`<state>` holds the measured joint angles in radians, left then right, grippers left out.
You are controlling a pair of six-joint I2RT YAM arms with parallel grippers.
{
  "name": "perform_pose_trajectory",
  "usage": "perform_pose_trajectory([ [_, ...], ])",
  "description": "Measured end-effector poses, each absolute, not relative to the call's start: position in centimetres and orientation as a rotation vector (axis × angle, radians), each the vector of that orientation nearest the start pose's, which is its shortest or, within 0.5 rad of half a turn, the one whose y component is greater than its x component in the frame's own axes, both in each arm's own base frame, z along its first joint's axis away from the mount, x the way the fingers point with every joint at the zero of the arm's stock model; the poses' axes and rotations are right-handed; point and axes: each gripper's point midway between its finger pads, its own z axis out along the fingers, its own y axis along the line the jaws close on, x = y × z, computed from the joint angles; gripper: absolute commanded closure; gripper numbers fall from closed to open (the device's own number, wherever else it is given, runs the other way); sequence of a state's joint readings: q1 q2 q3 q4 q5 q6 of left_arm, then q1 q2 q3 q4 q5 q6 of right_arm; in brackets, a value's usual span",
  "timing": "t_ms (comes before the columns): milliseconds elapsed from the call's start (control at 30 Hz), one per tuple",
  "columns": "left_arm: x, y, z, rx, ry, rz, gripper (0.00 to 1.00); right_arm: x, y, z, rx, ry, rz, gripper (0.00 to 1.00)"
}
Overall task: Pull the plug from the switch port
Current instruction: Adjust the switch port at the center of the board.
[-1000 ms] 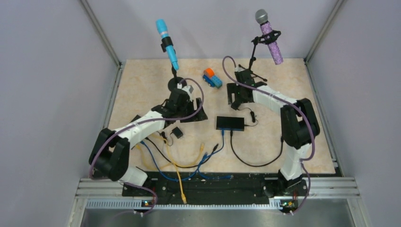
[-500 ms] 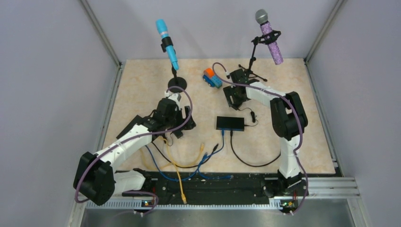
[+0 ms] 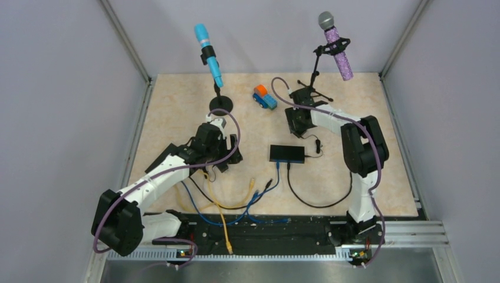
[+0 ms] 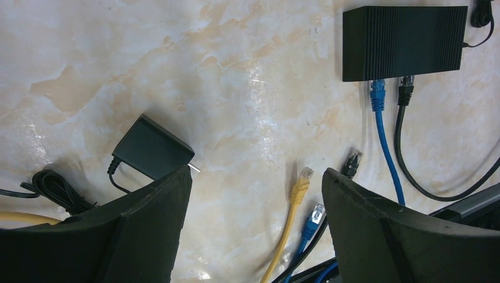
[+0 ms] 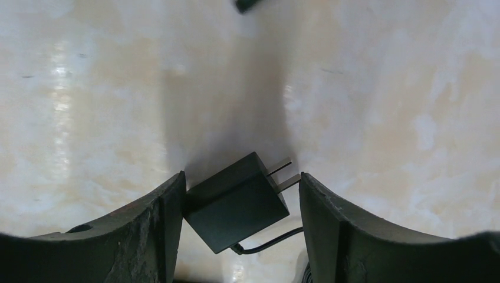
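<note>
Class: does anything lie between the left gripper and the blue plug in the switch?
Nothing visible blocks the way. Bare table separates the open left gripper from the blue plug in the switch; loose cable ends lie flat beside that route.

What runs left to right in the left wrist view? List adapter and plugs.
Black power adapter, yellow plug, loose blue plug, loose black plug, blue plugged-in plug, black plugged-in plug.
</note>
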<state>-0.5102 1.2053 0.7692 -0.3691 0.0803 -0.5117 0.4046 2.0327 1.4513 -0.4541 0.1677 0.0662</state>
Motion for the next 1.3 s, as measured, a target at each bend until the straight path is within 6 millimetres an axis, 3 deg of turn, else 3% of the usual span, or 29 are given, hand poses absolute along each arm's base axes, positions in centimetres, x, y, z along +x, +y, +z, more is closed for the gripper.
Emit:
perform_pose_trajectory([
  [133,26.1,-18.5,10.8,0.047,2.451,-0.564,0.14,42.8,12.8,3.1,-0.236,2.568,-0.086,0.47],
  [400,26.2,-18.7,10.9,0.061,2.452,-0.571,0.14,38.5,5.9,3.4,0.141,2.577,-0.190,0.44],
  [533,26.3,-19.2,10.8,0.073,2.461,-0.595,0.14,36.1,3.0,3.5,0.409,2.550,-0.182,0.39],
  [600,26.2,-19.4,10.6,0.078,2.473,-0.606,0.14,34.9,2.1,3.4,0.516,2.532,-0.180,0.31],
  [733,26.1,-19.8,10.3,0.090,2.490,-0.630,0.14,33.6,2.0,3.5,0.659,2.492,-0.148,0.20],
  [833,25.9,-20.0,10.3,0.097,2.496,-0.649,0.13,33.4,1.8,4.3,0.734,2.440,-0.138,0.18],
  [1000,25.7,-20.2,10.4,0.107,2.498,-0.670,0.13,33.5,1.8,8.2,0.742,2.313,-0.062,0.17],
  [1167,25.3,-20.9,10.6,0.146,2.501,-0.724,0.14,33.0,4.0,12.4,0.619,2.214,0.157,0.17],
  [1300,24.3,-21.8,10.5,0.223,2.521,-0.806,0.16,31.1,7.0,11.7,0.521,2.272,0.316,0.18],
])
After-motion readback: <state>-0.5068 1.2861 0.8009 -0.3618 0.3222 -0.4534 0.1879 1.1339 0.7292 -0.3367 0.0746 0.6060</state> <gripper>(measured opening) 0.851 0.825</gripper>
